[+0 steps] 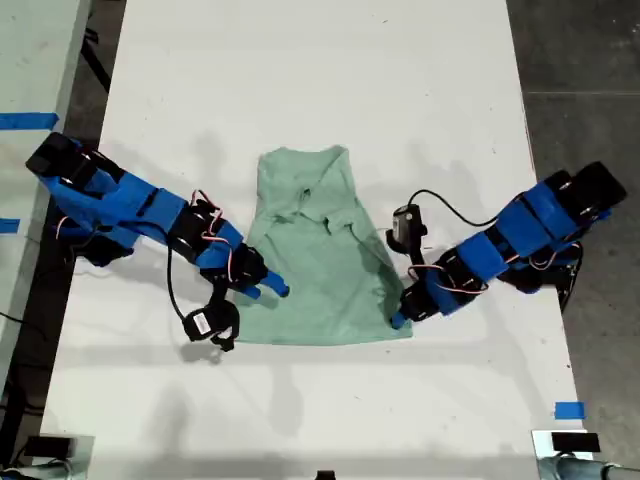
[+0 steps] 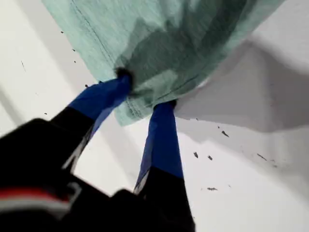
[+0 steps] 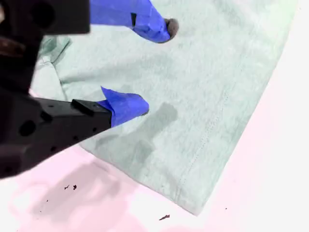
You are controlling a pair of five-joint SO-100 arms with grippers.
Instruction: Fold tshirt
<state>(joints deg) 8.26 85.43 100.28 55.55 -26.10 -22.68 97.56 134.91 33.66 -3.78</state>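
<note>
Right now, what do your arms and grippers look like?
Both arms are blue segments with black joints and black bases. Thin red and white wires loop along them, and a black cable runs to a small black camera on each. My first gripper and second gripper both have black bodies and blue fingers with dark tips.

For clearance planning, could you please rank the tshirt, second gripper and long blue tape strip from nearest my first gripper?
1. tshirt, at my first gripper.
2. my second gripper, across the tshirt.
3. blue tape strip, exterior view's upper left.
</note>
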